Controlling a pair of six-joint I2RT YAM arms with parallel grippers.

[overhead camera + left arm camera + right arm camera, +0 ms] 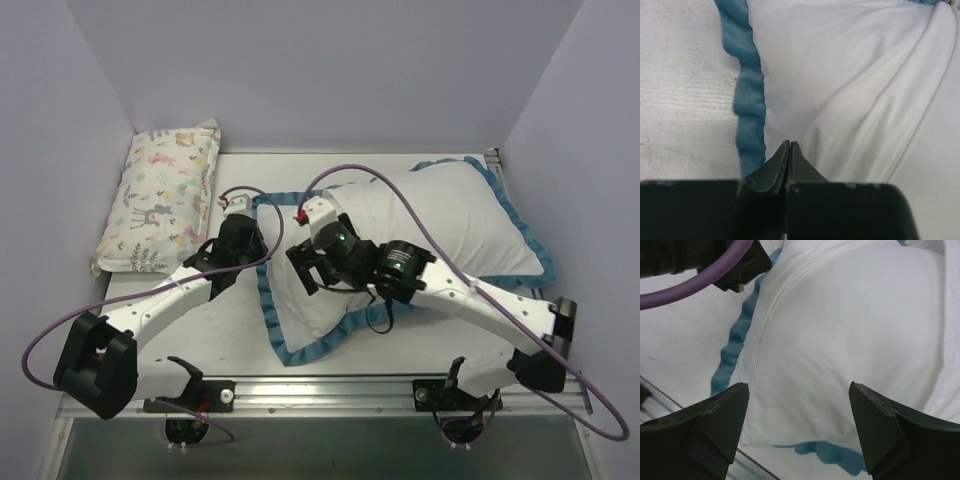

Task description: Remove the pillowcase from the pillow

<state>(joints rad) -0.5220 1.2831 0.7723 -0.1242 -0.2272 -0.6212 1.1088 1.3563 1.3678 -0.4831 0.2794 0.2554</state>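
The pillowcase [450,215] lies white face up on the table, its teal frilled edge [268,300] round it. The pillow is hidden inside and shows only as a plump bulge. My left gripper [252,250] is at the case's left edge. In the left wrist view it [790,143] is shut, tips just above white fabric [855,75] beside the frill [747,100], with nothing seen between them. My right gripper [312,272] is over the case's left part. In the right wrist view it [797,390] is open and empty above the white fabric [850,330].
A smaller pastel animal-print pillow [165,195] lies at the back left against the wall. Bare white tabletop [210,330] lies left of the case. A metal rail [330,385] runs along the near edge. Purple cables [420,215] loop over both arms.
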